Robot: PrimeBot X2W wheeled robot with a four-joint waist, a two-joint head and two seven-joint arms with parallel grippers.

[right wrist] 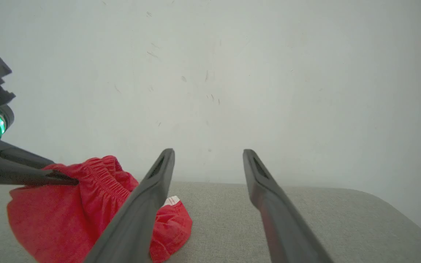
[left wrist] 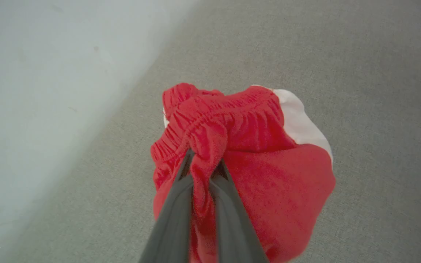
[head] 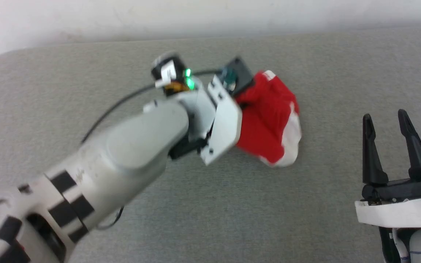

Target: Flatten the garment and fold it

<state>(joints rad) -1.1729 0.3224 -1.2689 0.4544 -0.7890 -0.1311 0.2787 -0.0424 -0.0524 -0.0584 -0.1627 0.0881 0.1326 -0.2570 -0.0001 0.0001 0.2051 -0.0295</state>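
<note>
- the left gripper (left wrist: pixel 203 160) was closed on a gathered fold of the shorts (left wrist: pixel 269 175) at the red elastic waist, with cloth squeezed between its fingers.
- the right gripper (head: pixel 384 117) stood wide open and held nothing, near the right edge of the surface (head: pixel 305 219) and well apart from the shorts.
- the shorts sat as a bunched red lump with white trim showing, around the middle of the surface and nearer its far edge. the top hung from the pinch and the lower part seemed to rest on the cover.
- risk: the pinch took in only a narrow tuck of thin cloth, so a quick lift or shake could probably pull it free.
- risk: held at one point, the lump would likely dangle twisted rather than open out, since nothing held a second corner.
- risk: the layers lay crumpled together, so the right gripper might catch two layers or the wrong edge when it came in.
- risk: the woven cover looked grippy, and dragging might rebunch the cloth.
- the surface was grey woven fabric with rounded corners, set against a plain, pale, lightly scuffed wall (right wrist: pixel 232 73).
</note>
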